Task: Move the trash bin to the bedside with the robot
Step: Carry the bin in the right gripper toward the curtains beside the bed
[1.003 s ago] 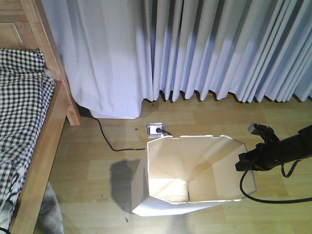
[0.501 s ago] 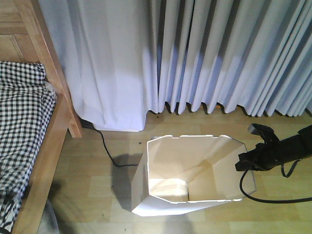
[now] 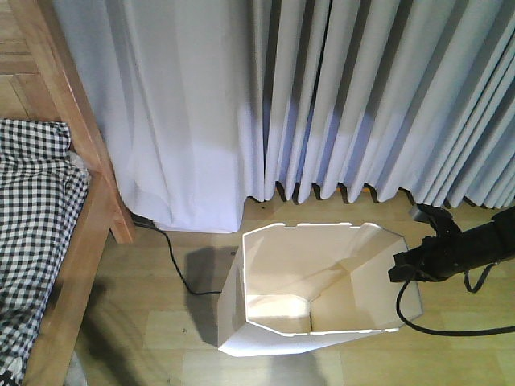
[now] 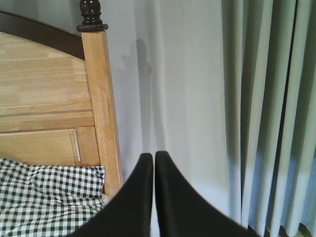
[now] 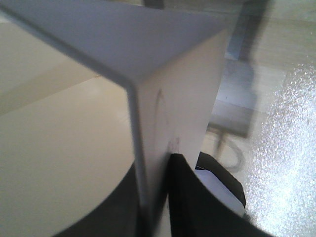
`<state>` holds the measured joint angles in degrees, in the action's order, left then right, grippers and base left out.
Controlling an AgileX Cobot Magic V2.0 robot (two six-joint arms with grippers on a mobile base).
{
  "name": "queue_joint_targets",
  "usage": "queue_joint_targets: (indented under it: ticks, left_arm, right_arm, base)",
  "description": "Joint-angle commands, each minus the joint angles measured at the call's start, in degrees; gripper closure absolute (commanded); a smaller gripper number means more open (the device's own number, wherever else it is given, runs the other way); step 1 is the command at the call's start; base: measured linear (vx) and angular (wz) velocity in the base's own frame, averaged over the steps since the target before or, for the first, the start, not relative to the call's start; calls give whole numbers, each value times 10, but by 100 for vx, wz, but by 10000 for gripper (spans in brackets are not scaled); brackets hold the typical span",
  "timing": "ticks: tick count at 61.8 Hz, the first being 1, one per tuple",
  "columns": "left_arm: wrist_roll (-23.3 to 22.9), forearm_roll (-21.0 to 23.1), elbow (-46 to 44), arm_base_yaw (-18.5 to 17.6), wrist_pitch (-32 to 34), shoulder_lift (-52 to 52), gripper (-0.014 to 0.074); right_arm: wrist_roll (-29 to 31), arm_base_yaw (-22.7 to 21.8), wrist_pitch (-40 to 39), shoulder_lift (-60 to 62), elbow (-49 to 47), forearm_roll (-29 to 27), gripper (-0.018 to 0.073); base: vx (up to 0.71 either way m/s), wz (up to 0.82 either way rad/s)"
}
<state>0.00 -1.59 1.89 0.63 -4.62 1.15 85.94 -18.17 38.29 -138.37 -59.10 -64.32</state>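
White plastic, the trash bin [image 3: 273,342] is held up off the wooden floor [image 3: 153,322] before the curtain [image 3: 322,96], near the bed [image 3: 80,257] but apart from it. The right hand [image 3: 400,269] is pinching the bin's right wall at the rim, one finger inside, one outside. The left hand [image 4: 150,160] is hanging in the air, fingers pressed together, facing the headboard [image 4: 49,98] and checked bedding [image 4: 44,197]

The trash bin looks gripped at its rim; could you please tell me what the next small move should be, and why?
Probably keep carrying the trash bin forward: the right gripper is shut on its right rim wall, and a strip of floor separates bin and bed.
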Motion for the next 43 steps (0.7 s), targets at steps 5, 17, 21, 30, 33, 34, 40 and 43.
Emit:
queue_joint_targets:
  ticks: [5, 17, 21, 30, 33, 34, 40, 43]
  left_arm:
    - [-8, 5, 7, -4, 43, 4, 603]
    - [-8, 5, 7, -4, 43, 4, 603]
    - [-8, 5, 7, -4, 43, 4, 603]
    - [-8, 5, 7, -4, 43, 4, 603]
    - [-8, 5, 7, -4, 43, 4, 603]
    - [-8, 5, 7, -4, 43, 4, 603]
    - [-8, 5, 7, -4, 43, 4, 603]
    - [-8, 5, 7, -4, 43, 4, 603]
  right_arm:
    - [-1, -1, 135, 43, -6, -38, 564]
    - [-1, -1, 135, 43, -6, -38, 564]
    - [-1, -1, 136, 43, -6, -38, 564]
    - [-1, -1, 136, 43, -6, -38, 564]
    - [-1, -1, 136, 43, -6, -38, 564]
    - [-1, -1, 136, 43, -6, -38, 564]
    - [-1, -1, 136, 43, -6, -38, 564]
    - [-1, -1, 136, 43, -6, -38, 564]
  base:
    - [12, -1]
    - [10, 0]
    - [8, 0]
    - [7, 1]
    - [7, 0]
    - [7, 0]
    - [6, -1]
    - [6, -1]
